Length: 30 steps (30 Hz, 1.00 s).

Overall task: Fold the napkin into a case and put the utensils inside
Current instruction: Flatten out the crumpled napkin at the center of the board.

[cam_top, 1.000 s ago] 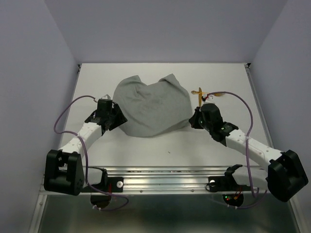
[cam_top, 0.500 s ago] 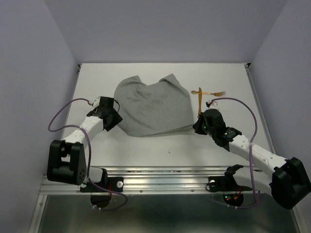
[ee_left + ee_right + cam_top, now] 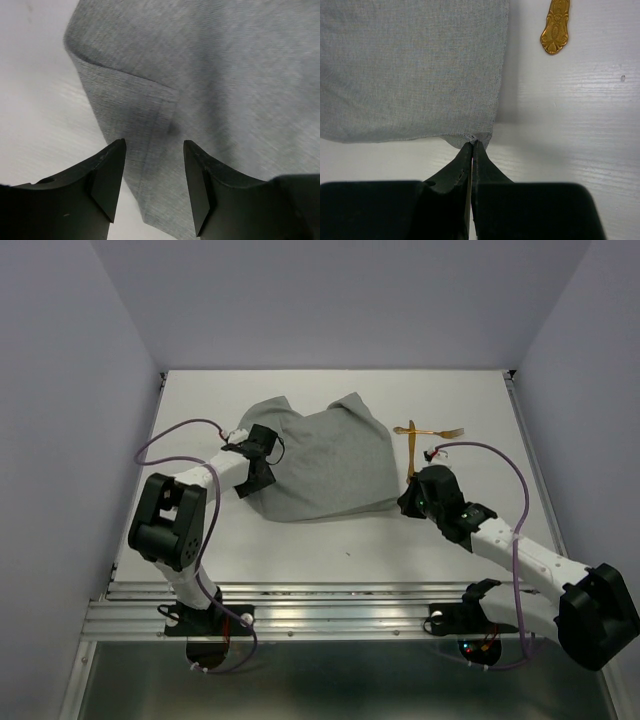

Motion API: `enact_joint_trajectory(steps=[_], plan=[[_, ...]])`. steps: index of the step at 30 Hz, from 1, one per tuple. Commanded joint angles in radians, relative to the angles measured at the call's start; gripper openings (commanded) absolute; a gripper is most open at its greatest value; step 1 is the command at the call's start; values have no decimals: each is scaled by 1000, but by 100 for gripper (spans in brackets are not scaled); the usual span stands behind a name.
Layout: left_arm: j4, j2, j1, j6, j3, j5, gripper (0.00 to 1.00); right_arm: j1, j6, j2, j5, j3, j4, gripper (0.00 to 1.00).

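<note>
The grey napkin (image 3: 320, 465) lies loose and rumpled in the middle of the white table, with a fold along its left side; no case is in view. My left gripper (image 3: 256, 468) hovers open over that left edge, and the folded hem (image 3: 150, 125) shows between its fingers (image 3: 107, 175). My right gripper (image 3: 404, 502) is shut on the napkin's near right corner (image 3: 475, 136). The golden utensils (image 3: 428, 432) lie crossed on the table just right of the cloth. One ornate handle end (image 3: 556, 27) shows in the right wrist view.
Grey walls close in the table on the left, right and back. A metal rail (image 3: 350, 605) runs along the near edge by the arm bases. Purple cables (image 3: 490, 455) loop above both arms.
My left arm has swung in from the left and now has its open gripper over the napkin's left edge. The right gripper drew slightly nearer with the corner, then held still.
</note>
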Motion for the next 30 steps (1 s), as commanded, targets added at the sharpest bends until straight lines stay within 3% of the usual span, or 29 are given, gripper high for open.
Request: enact_joint_trajectory(steps=[1,12,20,30], plan=[[-118,50,7,-21,27,-122,61,2,-2,4,22,18,19,1],[-142,82,8,-52,-8,-141,59,2,9,23,61,30,11,1],[-124,-112,128,-72,-135,-105,57,2,88,45,183,33,-42,1],[-141,-326,215,-125,-206,-49,58,2,102,79,173,50,-44,1]])
